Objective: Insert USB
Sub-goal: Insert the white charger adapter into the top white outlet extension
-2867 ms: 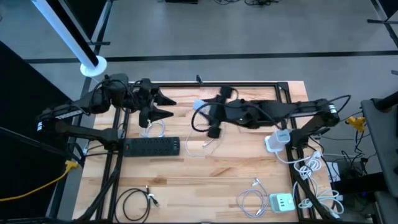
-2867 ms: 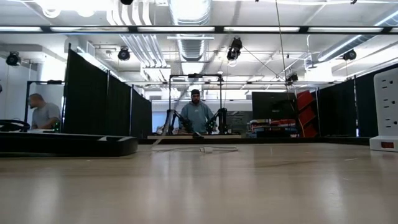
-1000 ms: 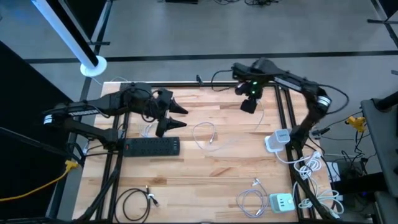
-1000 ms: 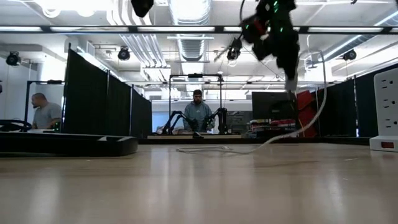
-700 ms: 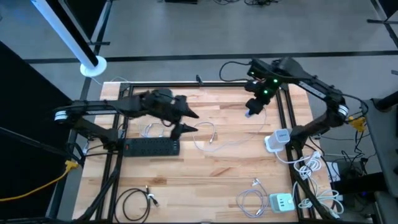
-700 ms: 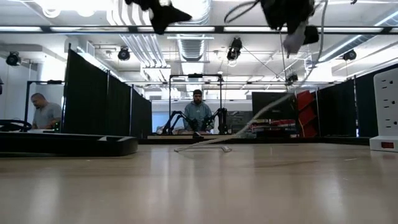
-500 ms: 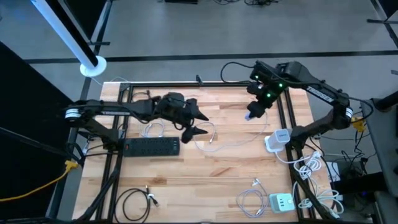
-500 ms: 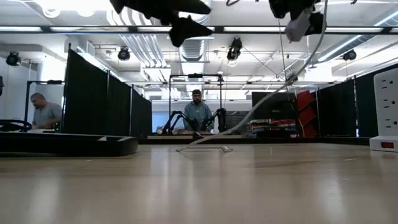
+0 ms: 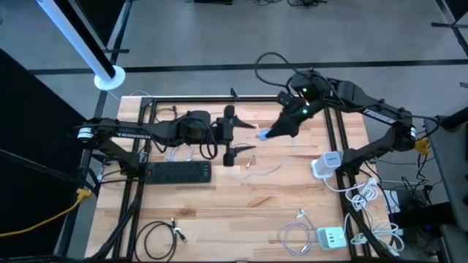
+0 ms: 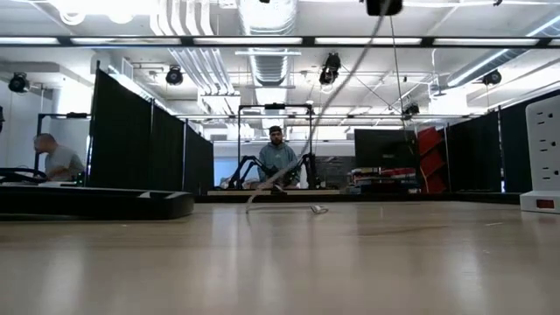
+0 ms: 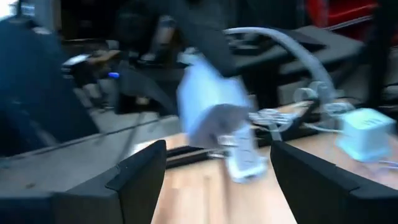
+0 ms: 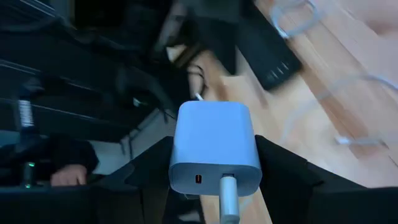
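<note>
From above, the right claw [image 9: 272, 134] hangs over the middle of the wooden bench [image 9: 292, 197], clenched on a pale charger block [image 9: 266, 135] whose white cable [image 9: 252, 170] trails down onto the boards. Facing it from the left, the left claw [image 9: 245, 139] is spread wide, one finger toward the far edge and one nearer, with the block just beside its tips. A black power strip [image 9: 180, 172] lies on the bench near the left arm, and a white plug box [image 9: 327, 162] sits by the right edge. At bench level, the cable [image 10: 308, 208] rises from the boards toward the top of the picture; a person [image 10: 278, 163] stands far back in the room. Through the left wrist camera, the charger block [image 11: 214, 115] hangs between the two dark fingers [image 11: 134, 177], apart from both. Through the right wrist camera, the block [image 12: 214, 149] sits gripped between the fingers [image 12: 283, 171], a cable [image 12: 229, 199] plugged into one of its two ports.
</note>
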You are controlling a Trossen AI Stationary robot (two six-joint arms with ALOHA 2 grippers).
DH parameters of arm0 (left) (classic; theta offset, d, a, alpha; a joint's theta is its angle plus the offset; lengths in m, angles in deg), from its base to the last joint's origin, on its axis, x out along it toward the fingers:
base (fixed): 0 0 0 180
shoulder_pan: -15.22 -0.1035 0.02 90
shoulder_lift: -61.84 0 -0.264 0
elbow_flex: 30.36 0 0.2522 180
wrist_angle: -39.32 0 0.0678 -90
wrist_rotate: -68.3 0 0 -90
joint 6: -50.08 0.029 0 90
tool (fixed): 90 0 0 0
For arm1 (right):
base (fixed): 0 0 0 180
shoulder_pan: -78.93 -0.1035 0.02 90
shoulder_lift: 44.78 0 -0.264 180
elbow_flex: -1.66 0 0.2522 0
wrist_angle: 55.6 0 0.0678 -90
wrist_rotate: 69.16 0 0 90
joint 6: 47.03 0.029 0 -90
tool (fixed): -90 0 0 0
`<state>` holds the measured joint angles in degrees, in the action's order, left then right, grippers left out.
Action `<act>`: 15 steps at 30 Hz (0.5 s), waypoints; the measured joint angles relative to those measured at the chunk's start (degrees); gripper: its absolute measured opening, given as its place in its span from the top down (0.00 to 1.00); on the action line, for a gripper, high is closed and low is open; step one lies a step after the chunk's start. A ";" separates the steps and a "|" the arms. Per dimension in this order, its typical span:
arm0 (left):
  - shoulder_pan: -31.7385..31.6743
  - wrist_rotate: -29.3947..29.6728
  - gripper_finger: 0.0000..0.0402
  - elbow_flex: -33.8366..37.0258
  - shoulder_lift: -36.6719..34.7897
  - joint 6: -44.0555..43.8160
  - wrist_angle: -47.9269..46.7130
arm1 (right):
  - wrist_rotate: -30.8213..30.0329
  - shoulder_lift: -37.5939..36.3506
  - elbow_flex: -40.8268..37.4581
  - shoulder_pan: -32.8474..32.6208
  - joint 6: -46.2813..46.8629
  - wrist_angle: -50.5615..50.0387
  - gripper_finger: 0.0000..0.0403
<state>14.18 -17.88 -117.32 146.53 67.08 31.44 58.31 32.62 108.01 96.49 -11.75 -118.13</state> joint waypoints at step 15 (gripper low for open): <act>0.24 0.66 0.31 -2.18 0.13 9.75 4.01 | 0.49 0.08 -0.08 -0.08 4.61 11.88 0.53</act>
<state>14.42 -17.23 -119.49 146.66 76.83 35.44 58.80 32.69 107.93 96.42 -7.14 -106.25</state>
